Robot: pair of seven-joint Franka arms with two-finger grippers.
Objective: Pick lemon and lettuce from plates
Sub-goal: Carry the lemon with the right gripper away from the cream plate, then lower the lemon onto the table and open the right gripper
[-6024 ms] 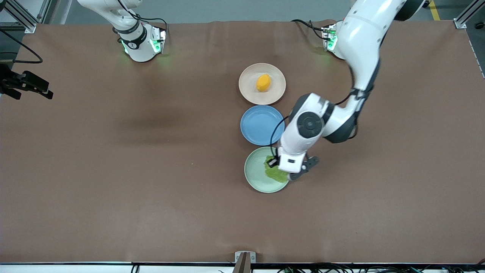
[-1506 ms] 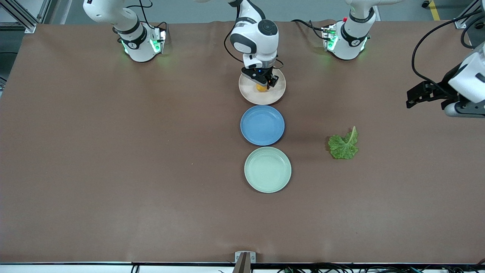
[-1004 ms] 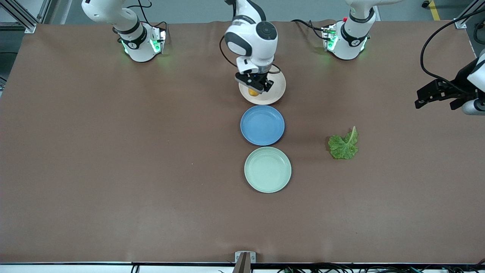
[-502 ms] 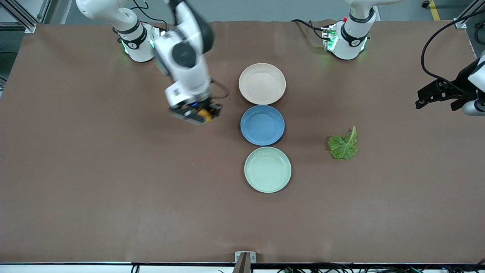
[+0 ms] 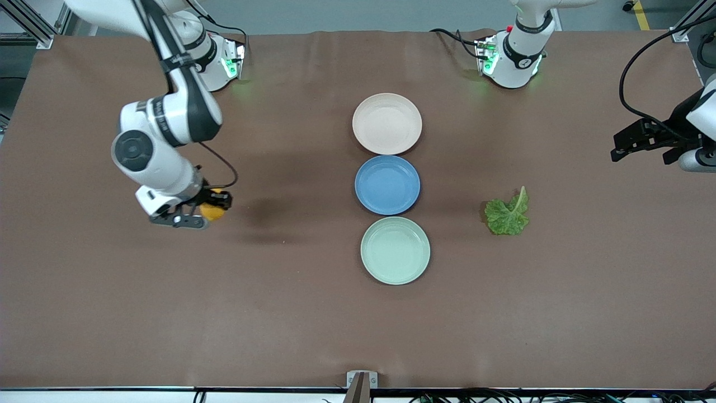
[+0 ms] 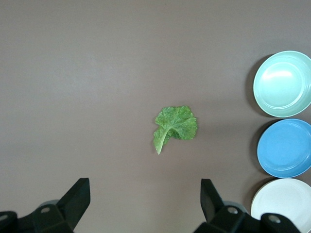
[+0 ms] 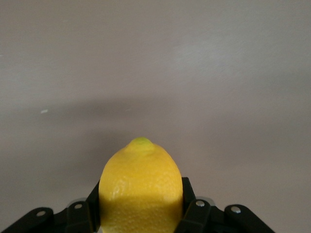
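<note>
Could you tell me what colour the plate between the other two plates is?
Blue; the middle plate shows best in the front view.

The lemon [image 5: 213,212], yellow-orange with a pointed tip, was clamped in the right gripper [image 5: 197,215] over bare table toward the right arm's end. The lettuce [image 5: 507,214], a crinkled green leaf (pale stem rib showing), lay flat on the table toward the left arm's end. The cream plate [image 5: 387,123] and mint plate [image 5: 395,250] sat bare.
</note>
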